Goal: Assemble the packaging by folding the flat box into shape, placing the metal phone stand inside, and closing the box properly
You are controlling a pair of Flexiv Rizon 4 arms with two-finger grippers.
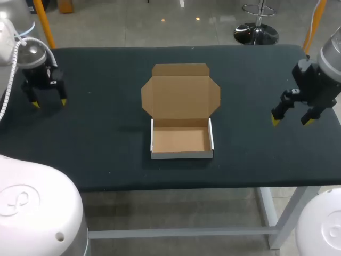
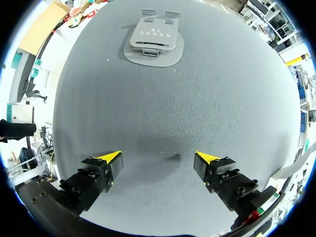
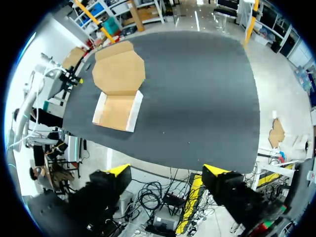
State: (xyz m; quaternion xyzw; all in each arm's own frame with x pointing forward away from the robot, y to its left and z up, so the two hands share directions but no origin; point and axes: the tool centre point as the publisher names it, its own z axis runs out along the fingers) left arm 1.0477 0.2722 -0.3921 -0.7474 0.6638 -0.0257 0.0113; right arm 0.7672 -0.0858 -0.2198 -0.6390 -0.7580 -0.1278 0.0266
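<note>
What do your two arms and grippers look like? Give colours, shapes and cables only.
The left gripper and right gripper are black and blocky, each with two bolted fingers ending in bright yellow wedge tips. The left arm has a grey rounded wrist and a white coiled cable beside it; the right arm is grey as well.

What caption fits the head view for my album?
Open cardboard box on the table between left gripper and right gripper, both open.
</note>
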